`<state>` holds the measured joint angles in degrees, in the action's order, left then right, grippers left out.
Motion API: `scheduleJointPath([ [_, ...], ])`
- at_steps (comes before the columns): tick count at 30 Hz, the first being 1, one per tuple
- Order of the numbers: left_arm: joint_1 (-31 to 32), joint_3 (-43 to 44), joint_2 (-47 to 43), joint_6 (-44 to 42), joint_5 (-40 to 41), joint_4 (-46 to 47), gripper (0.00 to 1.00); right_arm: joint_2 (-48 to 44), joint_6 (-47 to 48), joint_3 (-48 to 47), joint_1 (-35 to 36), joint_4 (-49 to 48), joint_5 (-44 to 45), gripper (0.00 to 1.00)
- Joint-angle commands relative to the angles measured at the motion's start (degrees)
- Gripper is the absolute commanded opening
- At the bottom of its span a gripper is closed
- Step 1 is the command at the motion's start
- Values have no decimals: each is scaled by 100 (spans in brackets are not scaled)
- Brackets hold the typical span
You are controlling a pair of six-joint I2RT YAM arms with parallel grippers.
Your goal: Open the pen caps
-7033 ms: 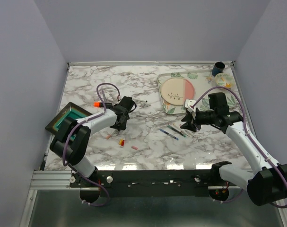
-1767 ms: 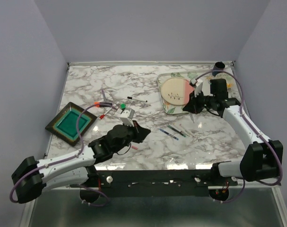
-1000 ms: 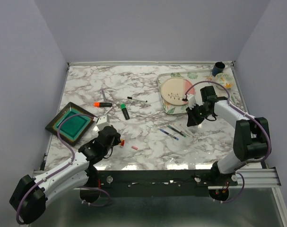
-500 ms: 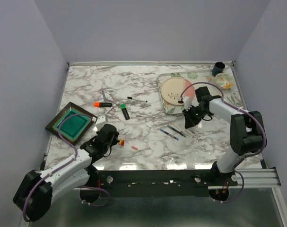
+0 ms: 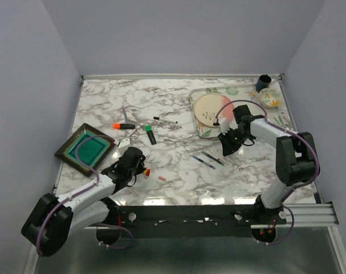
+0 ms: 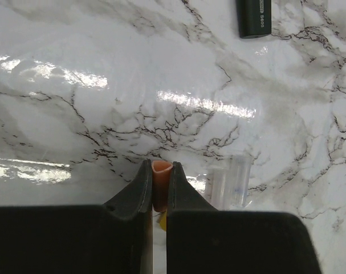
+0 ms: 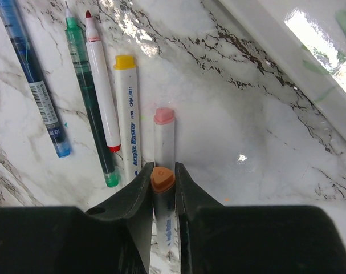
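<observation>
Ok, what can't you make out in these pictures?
Left wrist view: the left gripper hides most of the orange cap; the top edge cuts off the black highlighter.
Right wrist view: the right gripper covers most of the orange-tipped marker.
Top view: the pink piece is too small to identify.

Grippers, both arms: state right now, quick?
Left gripper: shut on a small orange plastic cap.
Right gripper: shut on a white plastic marker with an orange end.

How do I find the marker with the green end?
Find the green-centred square tray on the table's left. Right of it lie two thick black markers. Yours is the green-tipped marker, farther away; the orange-tipped marker lies nearer the tray.
</observation>
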<state>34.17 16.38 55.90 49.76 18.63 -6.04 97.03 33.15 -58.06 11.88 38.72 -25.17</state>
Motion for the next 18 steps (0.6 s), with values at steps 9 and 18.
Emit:
scheduleJointPath([
  [9, -60, 58, 413, -45, -413, 226, 19, 97, 96, -188, 78, 153, 47, 35],
  [18, -69, 111, 448, -89, -668, 262, 42, -255, 148, -205, 78, 224, -164, 45],
])
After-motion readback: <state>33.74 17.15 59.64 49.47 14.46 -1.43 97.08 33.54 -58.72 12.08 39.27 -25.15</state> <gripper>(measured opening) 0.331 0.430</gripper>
